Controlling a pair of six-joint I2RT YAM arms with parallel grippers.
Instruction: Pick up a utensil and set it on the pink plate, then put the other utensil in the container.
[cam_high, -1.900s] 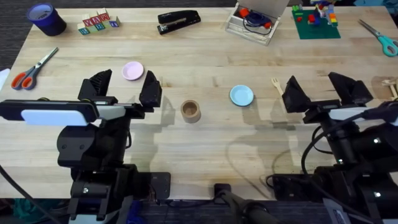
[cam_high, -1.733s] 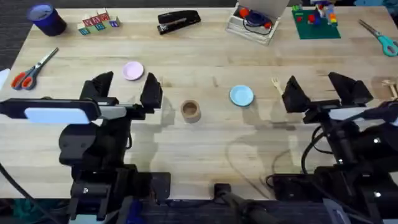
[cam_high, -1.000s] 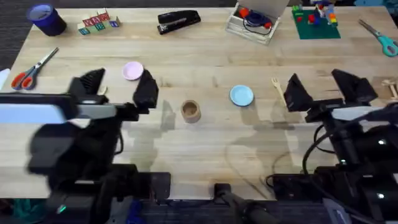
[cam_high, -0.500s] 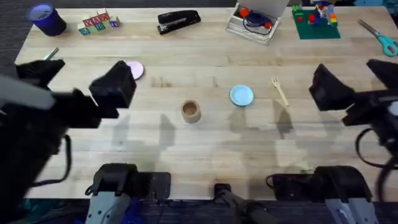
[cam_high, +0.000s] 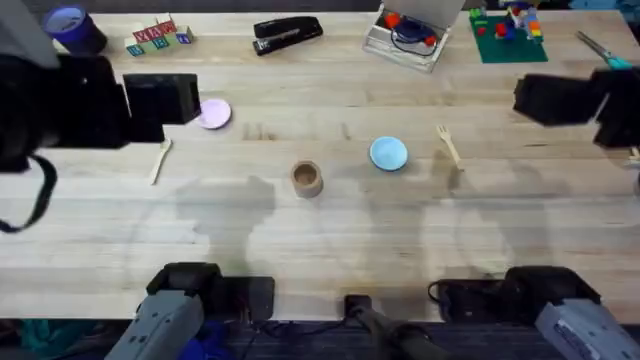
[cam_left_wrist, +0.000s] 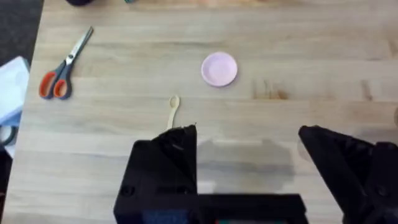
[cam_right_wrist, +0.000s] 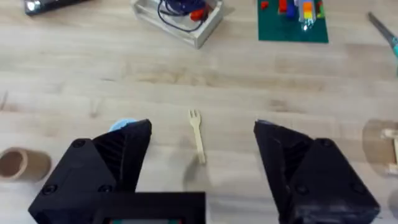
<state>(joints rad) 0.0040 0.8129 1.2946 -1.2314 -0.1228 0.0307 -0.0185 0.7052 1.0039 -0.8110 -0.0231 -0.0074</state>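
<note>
With our left claw (cam_left_wrist: 249, 149) spread wide and empty, the thin wooden spoon (cam_left_wrist: 173, 109) lies flat just ahead of its left finger, the smooth pink plate (cam_left_wrist: 219, 68) farther ahead. We judge spoon and fork light, stiff, best pinched mid-handle. Our right claw (cam_right_wrist: 202, 155) gapes empty, wooden fork (cam_right_wrist: 197, 135) between its fingers, tan cylindrical container (cam_right_wrist: 17, 163) beyond its left finger.

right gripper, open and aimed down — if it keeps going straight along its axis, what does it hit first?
Most likely the wooden fork: it lies between the right gripper's open fingers, flat on the table. Nothing else shows in that line, though height above it is unclear.
</note>
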